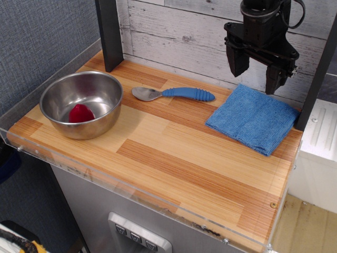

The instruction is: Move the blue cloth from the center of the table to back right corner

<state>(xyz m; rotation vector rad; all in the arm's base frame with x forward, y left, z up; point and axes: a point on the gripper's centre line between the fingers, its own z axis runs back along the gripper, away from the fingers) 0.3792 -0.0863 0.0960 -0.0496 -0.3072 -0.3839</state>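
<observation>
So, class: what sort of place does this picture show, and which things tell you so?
Probably a robot test bench staged as a kitchen counter: a gripper hangs open over a rimmed wooden table holding a steel bowl, spoon and blue cloth.

Fuzzy terry blue cloth (253, 118) on glossy striped-wood table (174, 158); shiny, probably steel, bowl (81, 104).

Bare table (174, 158) between bowl (81, 104), spoon (174, 94) and cloth (253, 118).
</observation>
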